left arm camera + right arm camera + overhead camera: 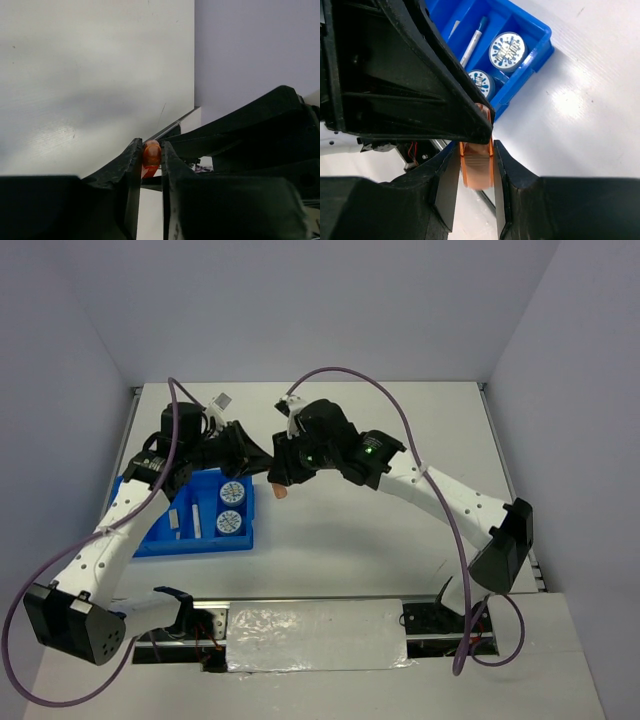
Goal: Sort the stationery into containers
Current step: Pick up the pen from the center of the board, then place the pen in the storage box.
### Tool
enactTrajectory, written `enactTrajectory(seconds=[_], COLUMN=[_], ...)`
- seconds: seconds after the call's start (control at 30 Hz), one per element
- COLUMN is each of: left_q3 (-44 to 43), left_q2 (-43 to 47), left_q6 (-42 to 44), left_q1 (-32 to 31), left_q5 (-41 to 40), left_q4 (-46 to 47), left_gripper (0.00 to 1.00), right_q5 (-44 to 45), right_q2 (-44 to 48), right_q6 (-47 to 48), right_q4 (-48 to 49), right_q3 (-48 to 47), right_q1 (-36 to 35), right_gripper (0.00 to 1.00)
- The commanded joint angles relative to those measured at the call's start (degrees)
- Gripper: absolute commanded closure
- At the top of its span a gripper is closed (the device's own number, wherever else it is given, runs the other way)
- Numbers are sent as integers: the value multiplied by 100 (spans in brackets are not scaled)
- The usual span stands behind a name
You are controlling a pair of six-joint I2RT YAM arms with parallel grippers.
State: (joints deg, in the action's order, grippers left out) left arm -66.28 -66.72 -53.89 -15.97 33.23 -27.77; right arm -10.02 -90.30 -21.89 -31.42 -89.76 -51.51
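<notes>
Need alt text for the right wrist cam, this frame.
The right gripper clamps an orange stick between its two fingers, and the black left gripper at upper left touches the same stick. Beyond them on the white table sits a blue tray holding two blue-and-white round tubs in one compartment and a white pen in the next.

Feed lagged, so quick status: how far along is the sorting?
Done: two round tubs and a white pen lie in the blue tray. In hand: an orange stick, gripped by both the left gripper and right gripper beside the tray, seemingly mid-handover. Left: placing it in the tray; no other loose stationery is clearly visible.
</notes>
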Motion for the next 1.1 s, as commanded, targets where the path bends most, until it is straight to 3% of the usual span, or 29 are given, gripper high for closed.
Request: enactTrajectory(seconds=[0.0,0.13,0.2,0.23,0.33,0.37,0.5,0.63,0.7,0.83,1.07], left_q3=[-227,-315,-472,-743,-1367,-1492,-1625,-1555,-1519,-1756,-2380], left_q2=[-78,-148,-218,-280,-560,-631,-938,-1352,-1649,-2318,-3470], left_q6=[124,255,675,869,1790,1985,2733,2682,2665,2278,1602], left_q1=[-38,-47,-38,-29,58,111,733,1367,1805,2097,2379], left_q5=[113,131,-157,-377,-1676,-2132,-4537,-6228,-6617,-7943,-8632], left_q4=[61,79,-305,-569,-1752,-2054,-2899,-3594,-3665,-3937,-4333], left_gripper=[78,97,100,100,100,100,100,100,100,100,100], right_q5=[106,-17,-122,-166,-412,-422,-299,-246,-220,-228,-536], right_q2=[-154,-312,-348,-322,-76,12,802,1523,1796,2016,2139], right_q6=[-166,-307,-342,-368,-491,-535,-369,166,351,606,668], right_q4=[-127,-189,-172,-145,188,206,13,-451,-610,-909,-989], right_q3=[-516,-736,-745,-684,-133,1,913,1372,1513,1715,1760], right_q1=[-26,-26,-9,9,254,351,1122,1782,1960,2101,2101], right_gripper=[84,84,77,68,3,0,0,0,0,0,0])
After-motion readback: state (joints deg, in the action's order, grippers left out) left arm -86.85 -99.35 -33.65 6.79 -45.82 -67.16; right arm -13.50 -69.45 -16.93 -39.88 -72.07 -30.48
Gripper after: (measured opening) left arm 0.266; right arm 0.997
